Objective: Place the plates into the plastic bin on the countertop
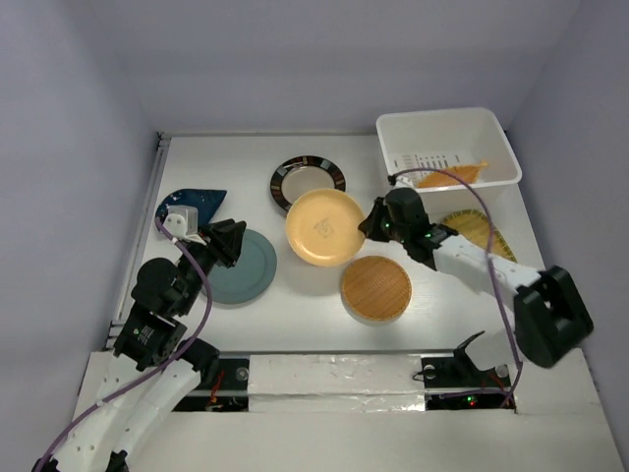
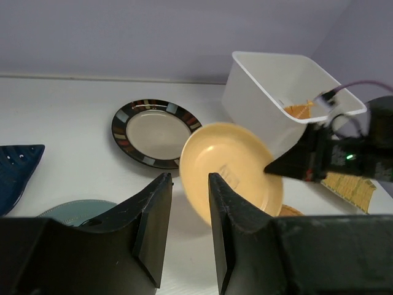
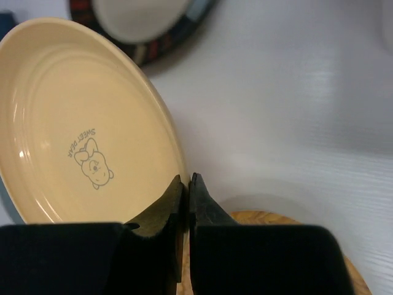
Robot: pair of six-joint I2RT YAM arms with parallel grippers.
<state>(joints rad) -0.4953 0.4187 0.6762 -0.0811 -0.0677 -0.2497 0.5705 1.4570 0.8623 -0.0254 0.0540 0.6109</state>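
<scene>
My right gripper is shut on the right rim of the round yellow plate, which is lifted and tilted; the plate fills the left part of the right wrist view, and it shows in the left wrist view. The white plastic bin stands at the back right and holds a bamboo boat-shaped plate. My left gripper is open and empty above the grey-teal plate. The brown-rimmed cream plate, blue teardrop plate, round bamboo plate and fan-shaped bamboo plate lie on the countertop.
Lavender-grey walls enclose the countertop. A metal rail runs along its left edge. A purple cable arcs from the right wrist over the bin's front wall.
</scene>
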